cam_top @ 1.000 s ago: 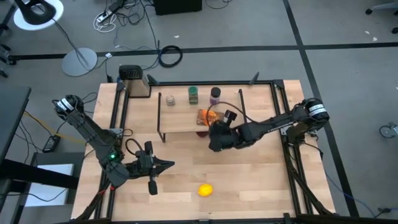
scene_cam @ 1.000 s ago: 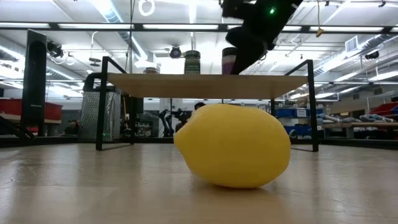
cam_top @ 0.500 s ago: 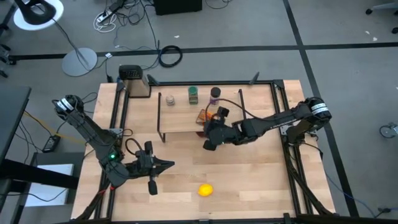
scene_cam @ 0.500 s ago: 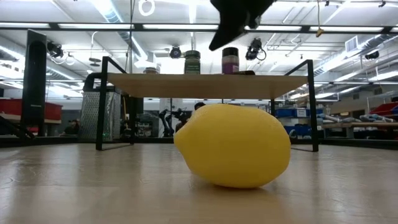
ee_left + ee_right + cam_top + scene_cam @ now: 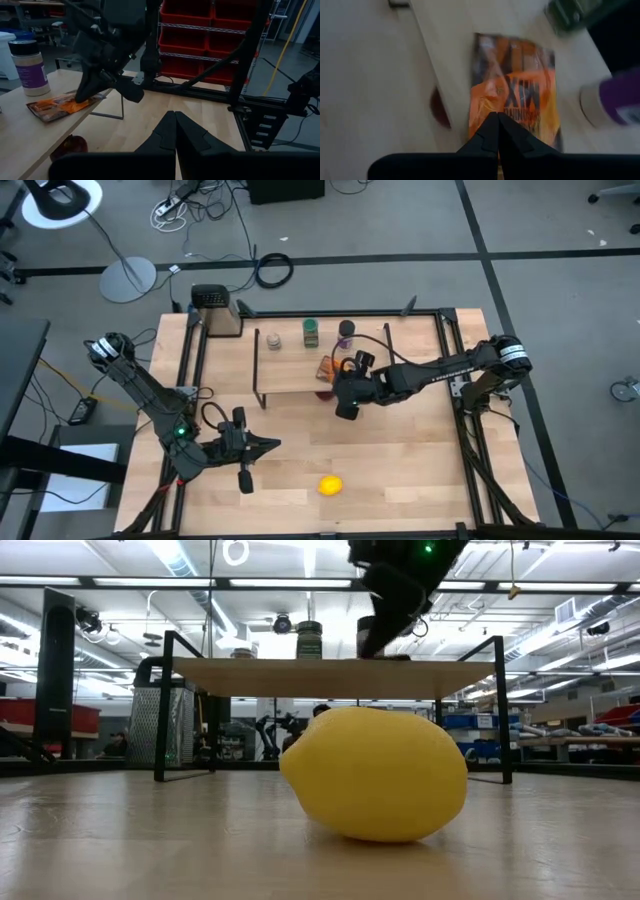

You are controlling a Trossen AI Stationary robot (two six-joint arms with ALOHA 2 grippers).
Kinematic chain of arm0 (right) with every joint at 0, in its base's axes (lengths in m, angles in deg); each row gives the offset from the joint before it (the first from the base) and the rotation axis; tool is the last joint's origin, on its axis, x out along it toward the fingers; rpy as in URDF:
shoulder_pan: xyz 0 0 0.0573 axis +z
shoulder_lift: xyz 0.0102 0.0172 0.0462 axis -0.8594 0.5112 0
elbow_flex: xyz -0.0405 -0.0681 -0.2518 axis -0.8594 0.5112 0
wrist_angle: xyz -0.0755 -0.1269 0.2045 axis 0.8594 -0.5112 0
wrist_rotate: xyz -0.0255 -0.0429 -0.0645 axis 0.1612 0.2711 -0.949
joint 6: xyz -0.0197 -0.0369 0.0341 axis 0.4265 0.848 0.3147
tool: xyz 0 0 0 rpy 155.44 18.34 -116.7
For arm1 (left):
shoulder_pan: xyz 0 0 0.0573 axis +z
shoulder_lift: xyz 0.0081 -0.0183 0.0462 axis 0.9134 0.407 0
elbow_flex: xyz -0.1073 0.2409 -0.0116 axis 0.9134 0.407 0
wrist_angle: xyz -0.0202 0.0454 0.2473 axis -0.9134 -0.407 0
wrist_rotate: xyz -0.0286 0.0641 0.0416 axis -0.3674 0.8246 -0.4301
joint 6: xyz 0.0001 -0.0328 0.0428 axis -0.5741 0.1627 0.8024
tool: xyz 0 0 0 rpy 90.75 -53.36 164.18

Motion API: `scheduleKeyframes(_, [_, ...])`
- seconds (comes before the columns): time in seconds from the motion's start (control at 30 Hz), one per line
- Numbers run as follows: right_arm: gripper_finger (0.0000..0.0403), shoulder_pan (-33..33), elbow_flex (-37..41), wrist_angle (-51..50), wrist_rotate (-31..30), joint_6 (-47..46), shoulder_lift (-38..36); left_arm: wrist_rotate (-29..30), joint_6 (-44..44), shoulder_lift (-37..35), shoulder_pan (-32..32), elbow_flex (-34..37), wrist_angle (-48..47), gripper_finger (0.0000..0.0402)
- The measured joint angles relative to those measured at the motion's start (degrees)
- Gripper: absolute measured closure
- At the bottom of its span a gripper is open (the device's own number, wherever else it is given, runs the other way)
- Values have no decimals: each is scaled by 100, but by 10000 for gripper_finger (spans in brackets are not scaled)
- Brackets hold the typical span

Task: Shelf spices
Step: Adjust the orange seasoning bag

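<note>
Hovering over the shelf (image 5: 290,368) edge, right gripper (image 5: 343,408): fingers closed, empty. Packet (image 5: 332,367) lies flat on the board beside three jars (image 5: 311,332), seemingly stocked. Left gripper (image 5: 246,476): closed, parked near lemon (image 5: 330,485).

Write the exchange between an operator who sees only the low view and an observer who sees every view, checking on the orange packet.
Observer: First, off your screen: the left gripper hangs shut over the table's near left, away from the shelf.
Operator: The lemon fills my view. Is the orange packet on the shelf?
Observer: Yes. The orange packet lies flat on the board, beside the purple jar.
Operator: Does the arm above the shelf hold it?
Observer: No. The right gripper is shut with nothing between its fingers, at the packet's front edge.
</note>
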Motion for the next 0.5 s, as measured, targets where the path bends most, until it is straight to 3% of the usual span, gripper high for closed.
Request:
scheduleKeyframes(0.37, [403, 6, -22, -1219, -386, -875, -17, -2, 4, 0, 0, 0, 2, 398])
scheduleKeyframes(0.5, [403, 145, -4, -1447, -790, -1066, -4, -3, 5, 0, 0, 0, 2, 398])
